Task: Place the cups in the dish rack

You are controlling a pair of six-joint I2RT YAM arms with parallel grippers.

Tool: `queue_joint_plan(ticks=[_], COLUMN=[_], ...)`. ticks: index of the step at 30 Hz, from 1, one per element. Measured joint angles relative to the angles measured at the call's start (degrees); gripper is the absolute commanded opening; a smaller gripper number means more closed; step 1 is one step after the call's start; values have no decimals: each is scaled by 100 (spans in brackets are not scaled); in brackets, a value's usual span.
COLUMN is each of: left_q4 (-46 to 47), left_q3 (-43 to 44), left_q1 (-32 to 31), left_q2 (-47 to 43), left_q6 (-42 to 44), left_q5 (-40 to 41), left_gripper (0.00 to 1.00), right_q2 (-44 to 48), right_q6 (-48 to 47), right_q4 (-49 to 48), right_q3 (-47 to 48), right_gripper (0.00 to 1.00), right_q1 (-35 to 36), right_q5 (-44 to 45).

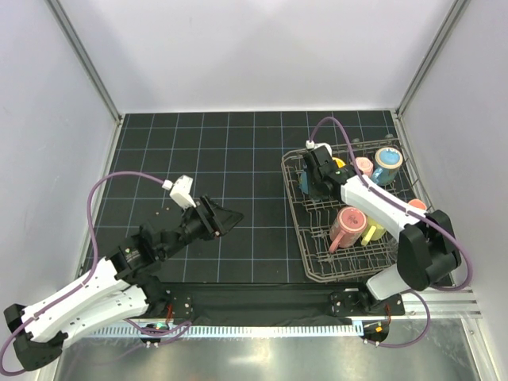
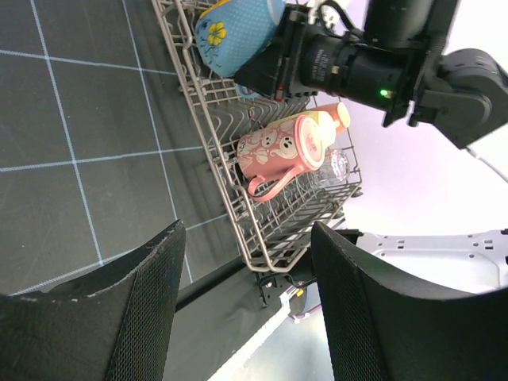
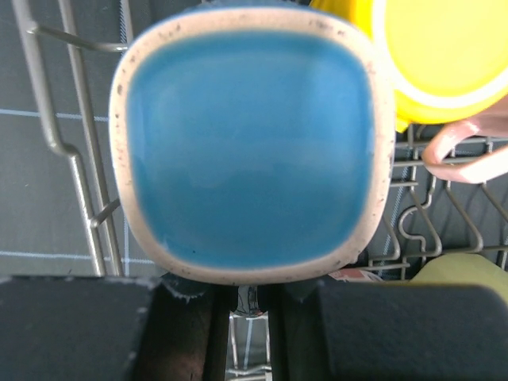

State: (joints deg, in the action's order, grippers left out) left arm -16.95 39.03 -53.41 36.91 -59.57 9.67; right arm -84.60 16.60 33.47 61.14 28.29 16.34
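Observation:
The grey wire dish rack (image 1: 302, 235) stands at the right. It holds a pink mug (image 1: 347, 224) upside down, a pale yellow cup (image 1: 373, 233), a blue cup with an orange rim (image 1: 389, 163), a small pink cup (image 1: 363, 167) and a yellow cup (image 1: 340, 163). My right gripper (image 1: 310, 181) is at the rack's far left corner, shut on a light blue flowered cup (image 2: 238, 32). That cup's blue face with its cream rim (image 3: 250, 143) fills the right wrist view, above my gripper (image 3: 250, 317). My left gripper (image 1: 228, 216) is open and empty over the mat, left of the rack.
The black gridded mat (image 1: 238, 151) covers the table, with white walls on three sides. In the left wrist view the rack's near corner (image 2: 266, 258) lies between my open fingers (image 2: 151, 317), above the table's front edge. A yellow cup (image 3: 444, 55) and a pink handle (image 3: 468, 155) crowd the held cup.

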Motion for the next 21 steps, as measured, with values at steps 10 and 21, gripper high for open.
queue_joint_plan(ticks=[10,21], left_q4=[-168,-262], left_q3=[61,61], left_q1=[0,0], left_q2=[-87,-184], left_q6=[0,-2], left_q5=[2,24], left_gripper=[63,62], right_q2=[-446,-918], right_q6=[2,-131], right_q4=[-306,-553], right_q3=[-219,-236], right_gripper=[4,10], right_q1=[-13,-2], right_q5=[-111,98])
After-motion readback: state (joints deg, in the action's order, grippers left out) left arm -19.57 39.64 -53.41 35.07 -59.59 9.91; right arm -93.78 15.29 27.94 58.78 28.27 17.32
